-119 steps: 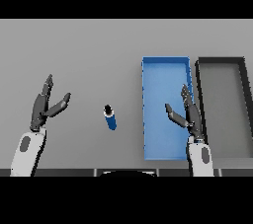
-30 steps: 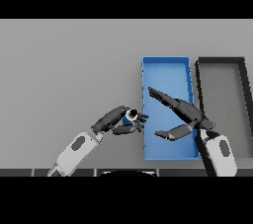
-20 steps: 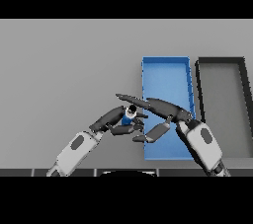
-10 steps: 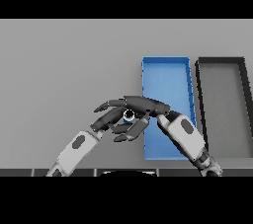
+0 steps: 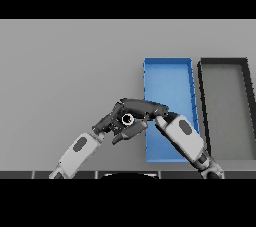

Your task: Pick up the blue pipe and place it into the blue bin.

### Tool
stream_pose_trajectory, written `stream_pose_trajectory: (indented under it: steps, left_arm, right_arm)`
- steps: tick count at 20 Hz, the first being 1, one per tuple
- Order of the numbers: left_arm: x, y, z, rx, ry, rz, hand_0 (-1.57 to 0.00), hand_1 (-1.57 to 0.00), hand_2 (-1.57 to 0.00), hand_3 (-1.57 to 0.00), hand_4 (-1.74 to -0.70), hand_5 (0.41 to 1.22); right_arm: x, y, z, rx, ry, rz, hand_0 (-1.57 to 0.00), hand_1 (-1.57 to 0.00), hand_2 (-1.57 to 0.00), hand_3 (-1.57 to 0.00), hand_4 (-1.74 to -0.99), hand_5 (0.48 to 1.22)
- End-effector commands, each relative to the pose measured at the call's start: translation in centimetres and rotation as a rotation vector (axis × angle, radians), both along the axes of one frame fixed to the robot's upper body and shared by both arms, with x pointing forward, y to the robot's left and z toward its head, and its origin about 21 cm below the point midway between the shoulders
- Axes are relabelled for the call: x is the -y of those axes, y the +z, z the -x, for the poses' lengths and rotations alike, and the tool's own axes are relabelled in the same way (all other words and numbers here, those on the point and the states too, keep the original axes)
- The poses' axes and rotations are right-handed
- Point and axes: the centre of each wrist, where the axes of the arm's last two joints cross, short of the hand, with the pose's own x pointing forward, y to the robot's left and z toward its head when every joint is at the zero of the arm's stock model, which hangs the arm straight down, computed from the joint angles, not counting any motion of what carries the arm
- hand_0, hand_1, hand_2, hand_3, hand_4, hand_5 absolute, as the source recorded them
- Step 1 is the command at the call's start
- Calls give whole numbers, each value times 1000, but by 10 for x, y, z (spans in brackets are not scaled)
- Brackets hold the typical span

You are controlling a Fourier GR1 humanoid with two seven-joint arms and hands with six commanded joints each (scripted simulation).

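Both hands meet on the blue pipe (image 5: 127,119) just left of the blue bin (image 5: 167,78): left hand (image 5: 111,123) fingers curled around it, right hand (image 5: 142,108) fingers closing over it.

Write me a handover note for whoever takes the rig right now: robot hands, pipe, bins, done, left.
Left robot hand: fingers curled round the small blue pipe, whose round open end shows between both hands, left of the bin.
Right robot hand: reaches across from the right and lies over the pipe from above, fingers bent inward around it; whether it grips cannot be told.
Blue rectangular bin: right of the hands, nothing visible inside it. Dark grey bin beside it on the right.
Done: pipe grasped by the left robot hand.
Left: carry it right over the blue bin's near left wall, release it inside, withdraw both hands.
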Motion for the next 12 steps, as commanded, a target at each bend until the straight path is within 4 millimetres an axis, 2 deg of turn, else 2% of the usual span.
stream_pose_trajectory:
  steps: [1, 5, 6, 7, 9, 10, 12]
  left_arm:
    - [0, 1, 1, 13, 5, -12, -1571, -1566, -1571, -1511, -1725, 1221]
    - [-3, 4, -2, 5, 2, -13, -1571, -1569, -1571, -1546, -1729, 1221]
    - [-4, 5, -2, 9, 5, -9, -1571, -1569, -1571, -1442, -1724, 1221]
    - [-5, 6, 0, 22, 4, -10, -1569, -1513, -1458, -1468, -1656, 1221]
    - [-5, 5, -3, 54, -1, -53, -1045, -991, -950, -963, -1426, 1221]
    - [-6, 2, -3, 50, -20, -68, -836, -793, -760, -770, -1320, 1221]
    - [-9, 6, -5, 83, -33, -101, -535, -507, -486, -492, -1144, 1221]
  right_arm:
    - [-3, -3, 4, 8, 12, -4, -1453, -1455, -1455, -1426, -1436, 1068]
    - [-4, -2, 2, -27, 20, -36, -1523, -1523, -1524, -1512, -1470, 1158]
    - [-1, -1, 0, -36, 17, -47, -1532, -1533, -1533, -1523, -1475, 1171]
    - [3, 1, 2, -36, 23, -54, -1540, -1540, -1541, -1533, -1478, 1181]
    - [-1, 3, 3, -26, 2, -25, -1551, -1551, -1552, -1547, -1483, 1195]
    - [-4, 3, 6, -26, -5, -11, -1555, -1555, -1555, -1552, -1484, 1201]
    - [-3, 4, 4, -26, -20, -26, -1561, -1561, -1561, -1559, -1486, 1208]
